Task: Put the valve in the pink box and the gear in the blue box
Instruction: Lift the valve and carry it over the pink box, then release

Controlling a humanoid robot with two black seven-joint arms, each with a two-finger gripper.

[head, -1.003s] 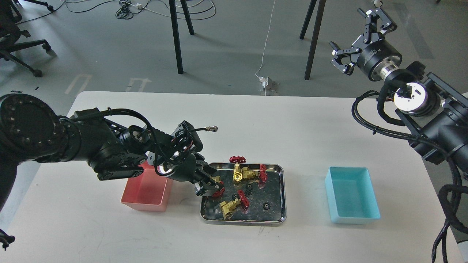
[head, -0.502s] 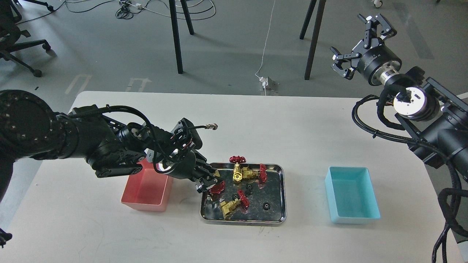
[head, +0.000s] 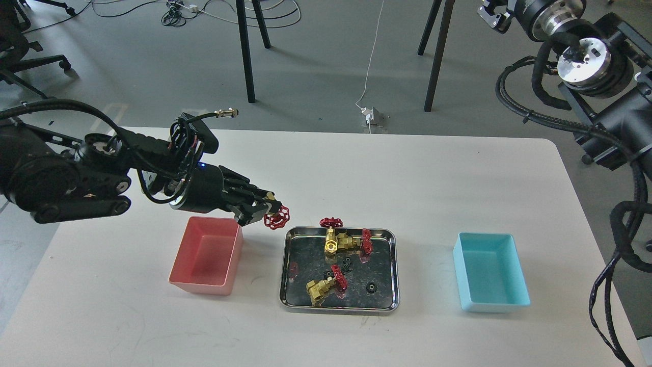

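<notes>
My left gripper (head: 266, 209) is shut on a valve (head: 276, 217), whose red handwheel hangs from the fingertips. It is held in the air above the gap between the pink box (head: 204, 286) and the steel tray (head: 287, 300), near the box's far right corner. Three more valves lie in the tray, two at the back (head: 340, 241) and one at the front (head: 320, 289). Small black gears (head: 372, 288) lie among them. The blue box (head: 491, 305) stands to the right of the tray and looks empty. My right gripper (head: 491, 11) is raised at the top edge, mostly cut off.
The white table (head: 356, 168) carries the two boxes and the tray in a row near its front. Black stand legs (head: 247, 56) and cables (head: 374, 56) are on the floor beyond the far edge. My right arm's cables (head: 629, 244) hang along the table's right side.
My left gripper has lifted a valve out of the tray's left end and drawn it up and left, toward the pink box. My right gripper has risen to the top edge.
</notes>
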